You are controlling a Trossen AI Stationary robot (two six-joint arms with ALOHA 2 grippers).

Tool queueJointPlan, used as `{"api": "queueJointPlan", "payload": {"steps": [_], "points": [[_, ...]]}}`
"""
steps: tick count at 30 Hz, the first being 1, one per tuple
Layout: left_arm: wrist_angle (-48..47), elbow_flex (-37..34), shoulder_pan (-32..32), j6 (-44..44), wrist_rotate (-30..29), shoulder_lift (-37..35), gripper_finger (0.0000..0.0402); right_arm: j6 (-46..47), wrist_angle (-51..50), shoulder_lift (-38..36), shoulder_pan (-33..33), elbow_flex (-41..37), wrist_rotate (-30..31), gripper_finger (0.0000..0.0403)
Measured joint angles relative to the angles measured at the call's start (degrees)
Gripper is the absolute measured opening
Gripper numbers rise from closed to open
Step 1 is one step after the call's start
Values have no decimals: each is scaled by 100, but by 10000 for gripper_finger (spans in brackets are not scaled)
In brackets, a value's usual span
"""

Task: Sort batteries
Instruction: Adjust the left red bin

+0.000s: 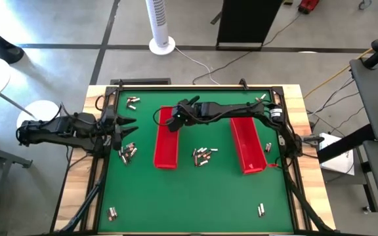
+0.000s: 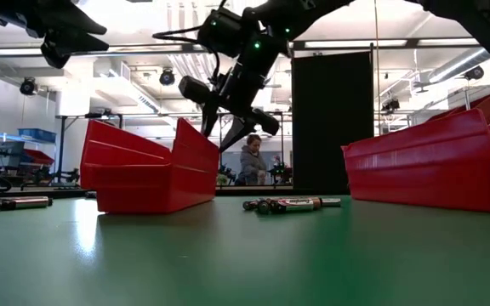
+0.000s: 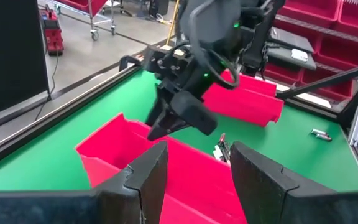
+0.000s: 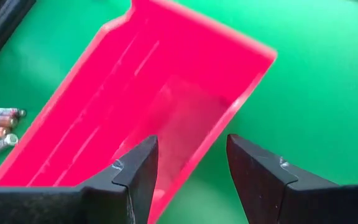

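Observation:
Two long red trays lie on the green mat, the left tray [image 1: 166,147] [image 2: 143,166] and the right tray [image 1: 247,144] [image 2: 432,170]. Small silvery batteries lie flat on the mat in loose clusters: between the trays [image 1: 202,155] [image 2: 292,204], left of the left tray [image 1: 126,154], and near the corners [image 1: 133,100] [image 1: 261,210]. My right gripper [image 1: 174,123] [image 4: 191,155] hangs open above the left tray's far end [image 4: 166,81], slanting down, with nothing between its fingers. My left gripper [image 1: 131,129] [image 3: 197,168] waits open at the table's left edge, high above the mat.
More batteries lie at the near left [image 1: 112,213] and by the right tray [image 1: 268,147]. A dark frame [image 1: 195,87] rims the mat. A person [image 2: 249,161] stands in the room far behind the table. Open mat lies toward the near edge.

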Motion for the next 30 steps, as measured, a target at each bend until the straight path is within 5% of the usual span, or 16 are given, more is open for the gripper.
{"api": "queueJointPlan", "payload": {"steps": [20, 30], "points": [[84, 61, 0, 0, 0, 13, 155, -748, 779, 0, -435, -46, -614, 183], [78, 63, 0, -92, 0, 12, 155, -221, -102, -78, -474, 218, 150, 183]]}}
